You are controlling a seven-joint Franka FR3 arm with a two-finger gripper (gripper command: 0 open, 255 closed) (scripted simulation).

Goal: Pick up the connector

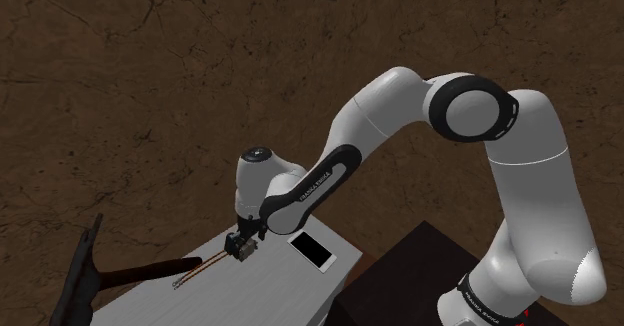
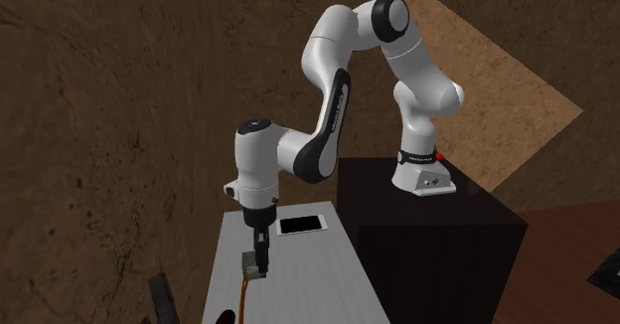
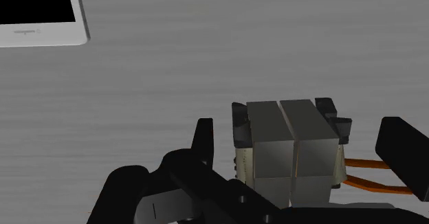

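1. The connector (image 3: 289,154) is a small blocky body, two grey halves side by side with black end pieces. Two orange wires (image 3: 363,174) trail from one side. It lies flat on the grey table (image 1: 290,289), near a white phone (image 1: 312,250) but apart from it.
2. The gripper (image 3: 302,137) is down at the connector with its fingers spread wide, one on each side of the body. I see a gap on both sides, so nothing is held.
3. Handling, my guess: a light, rigid block with smooth faces that could slip. The wires look thin and springy and may drag or tip it on the lift.
4. I would take hold across the two flat grey sides at mid-body, clear of the wires and black ends.
5. The table is flat and pale with a faint grain. A dark long-handled tool (image 1: 88,266) lies at its end on the shoulder view's left, past the wire tips.
6. The room is brown, cracked ground all round. The dark stand (image 2: 427,243) sits just beside the table.
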